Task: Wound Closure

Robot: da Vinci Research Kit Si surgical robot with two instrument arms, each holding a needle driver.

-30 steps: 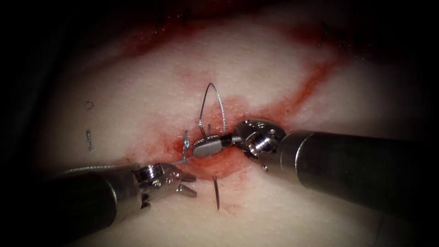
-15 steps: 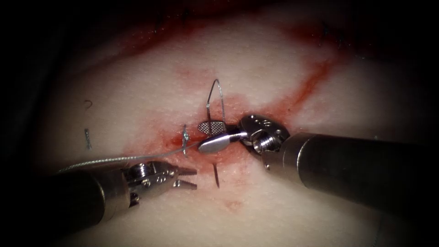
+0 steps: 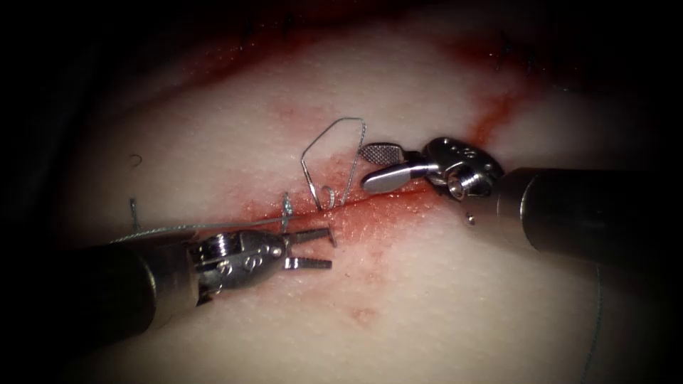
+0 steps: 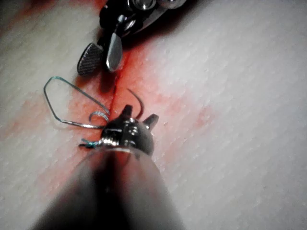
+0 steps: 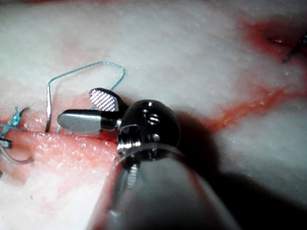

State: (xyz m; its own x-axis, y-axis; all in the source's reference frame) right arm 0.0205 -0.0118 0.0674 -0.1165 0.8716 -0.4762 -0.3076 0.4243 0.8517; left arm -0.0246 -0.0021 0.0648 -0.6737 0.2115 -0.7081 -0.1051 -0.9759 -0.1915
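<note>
On the tissue (image 3: pixel 398 306), the cut (image 3: pixel 377 193) runs from the knot (image 3: pixel 285 208) up toward the right. A stiff loop of thread (image 3: pixel 334 128) stands over it, free of both tools. My left tool (image 3: pixel 319 249) lies just below the cut with its jaws apart and nothing gripped. The dark curved needle (image 3: pixel 333 239) pokes out of the tissue by its upper jaw tip, and in the left wrist view the needle (image 4: pixel 137 99) rises between the left tool's (image 4: pixel 139 115) tips. My right tool (image 3: pixel 370 165) hovers open above the cut and holds nothing; the right tool (image 5: pixel 79 111) also shows wide open.
Thread (image 3: pixel 178 228) runs from the knot out to the left over the left shaft. Cut ends of thread (image 3: pixel 133 207) lie at the far left, and older stitches (image 3: pixel 506 47) sit at the upper right. Red fluid (image 3: pixel 491 117) streaks the tissue along the cut.
The right tool's jaws opened, let go of the needle and drew back up and to the right. The left tool slid right until its jaw tips reached the needle.
</note>
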